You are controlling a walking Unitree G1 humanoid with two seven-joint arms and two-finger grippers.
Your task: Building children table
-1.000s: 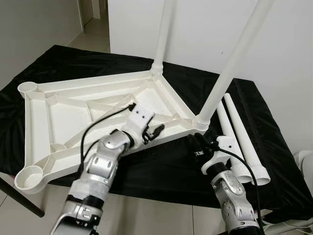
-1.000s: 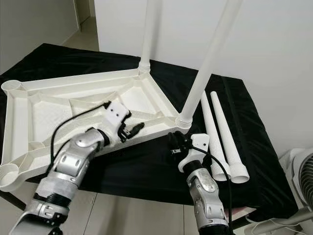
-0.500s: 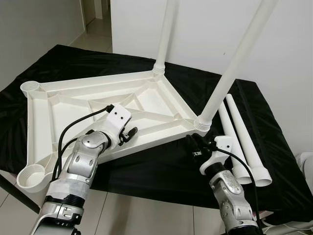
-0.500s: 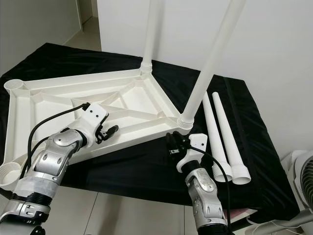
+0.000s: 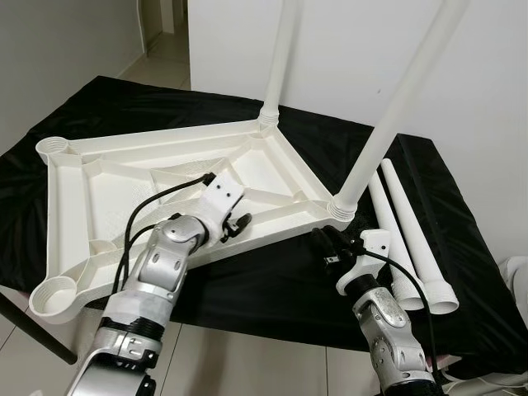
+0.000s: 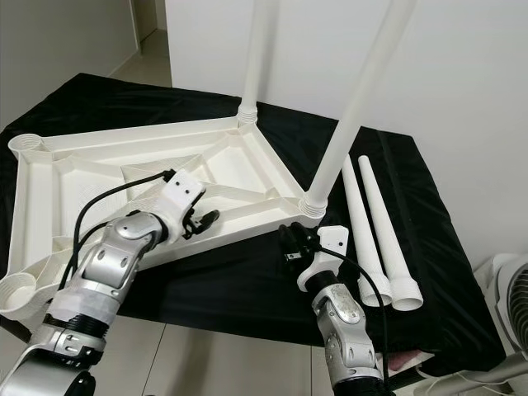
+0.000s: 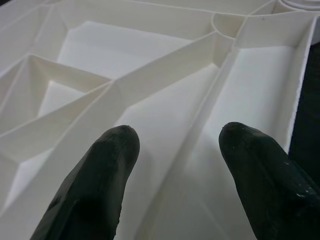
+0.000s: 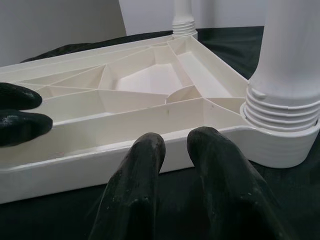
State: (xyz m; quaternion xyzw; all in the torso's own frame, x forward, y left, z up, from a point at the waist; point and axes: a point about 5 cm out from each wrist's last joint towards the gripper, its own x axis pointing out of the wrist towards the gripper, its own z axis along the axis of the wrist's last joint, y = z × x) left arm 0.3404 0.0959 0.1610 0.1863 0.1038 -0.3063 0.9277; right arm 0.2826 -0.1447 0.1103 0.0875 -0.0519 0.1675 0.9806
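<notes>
white walls (image 5: 511,99), pale tiled floor (image 5: 161,62)

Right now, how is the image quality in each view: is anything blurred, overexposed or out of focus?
Left and right eye views: sharp and evenly lit; the white tabletop stays readable against the black cloth. Left wrist view: the tabletop ribs are bright and slightly washed out, the black fingers soft from closeness. Right wrist view: the near fingers are blurred, the screwed-in leg reasonably clear.

Lighting evenly and brightly from overhead, casting soft shadows inside the white tabletop (image 5: 165,177); blurring the near black fingertips (image 7: 95,185) beside it, staying otherwise sharp.
</notes>
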